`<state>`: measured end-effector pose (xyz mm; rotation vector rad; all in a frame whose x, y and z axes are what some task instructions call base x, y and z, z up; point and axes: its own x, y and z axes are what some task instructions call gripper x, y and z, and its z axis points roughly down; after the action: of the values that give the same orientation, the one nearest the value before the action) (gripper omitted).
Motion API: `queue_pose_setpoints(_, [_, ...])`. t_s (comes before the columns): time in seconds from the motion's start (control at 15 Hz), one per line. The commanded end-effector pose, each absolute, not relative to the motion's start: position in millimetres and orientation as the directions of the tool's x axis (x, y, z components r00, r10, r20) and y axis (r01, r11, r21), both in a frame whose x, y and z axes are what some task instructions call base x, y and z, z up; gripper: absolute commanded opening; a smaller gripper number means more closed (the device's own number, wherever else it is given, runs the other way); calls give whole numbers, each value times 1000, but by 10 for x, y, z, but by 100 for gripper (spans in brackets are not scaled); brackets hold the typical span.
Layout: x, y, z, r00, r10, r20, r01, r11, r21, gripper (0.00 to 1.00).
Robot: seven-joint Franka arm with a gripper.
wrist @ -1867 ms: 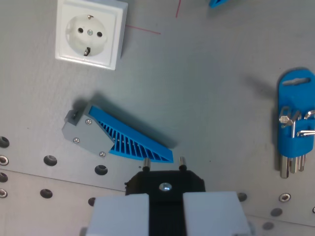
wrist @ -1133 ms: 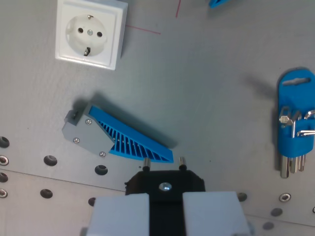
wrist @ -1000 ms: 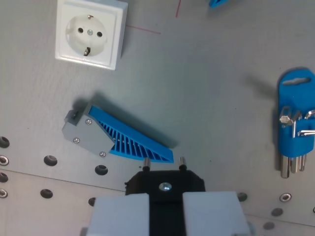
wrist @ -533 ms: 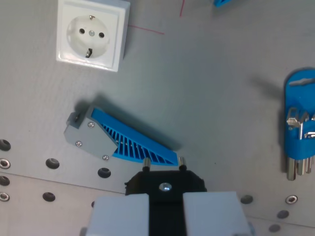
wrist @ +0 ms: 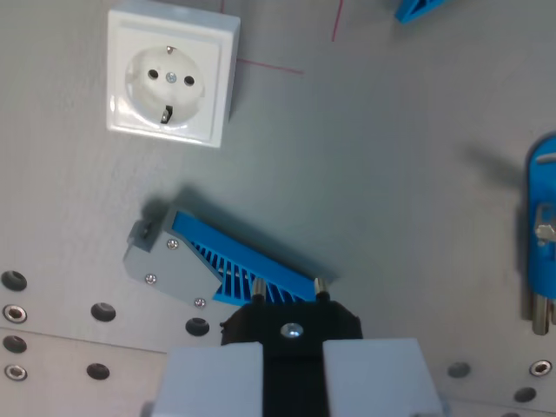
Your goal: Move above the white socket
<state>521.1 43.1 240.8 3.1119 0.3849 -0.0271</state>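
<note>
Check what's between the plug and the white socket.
In the wrist view, the blue-and-grey ribbed part lies just beyond the plug; past it, bare table up to the socket.

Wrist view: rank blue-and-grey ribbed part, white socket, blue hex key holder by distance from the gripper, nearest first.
Measured from the gripper, shut on a black plug:
1. Blue-and-grey ribbed part: just beyond the plug's pins, toward the wrist view's left.
2. Blue hex key holder: far right edge, partly cut off.
3. White socket: top left.

Pincer (wrist: 294, 360): 2 pale grey-blue fingers (wrist: 212, 380).
</note>
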Motion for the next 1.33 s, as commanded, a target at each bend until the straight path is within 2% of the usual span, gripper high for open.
queue_pose_setpoints(0.07, [5210, 503, 2291, 983, 179, 38, 179, -984, 3, 0])
queue_pose_setpoints(1.33, [5241, 831, 1580, 995, 82, 55, 83, -997, -9, 0])
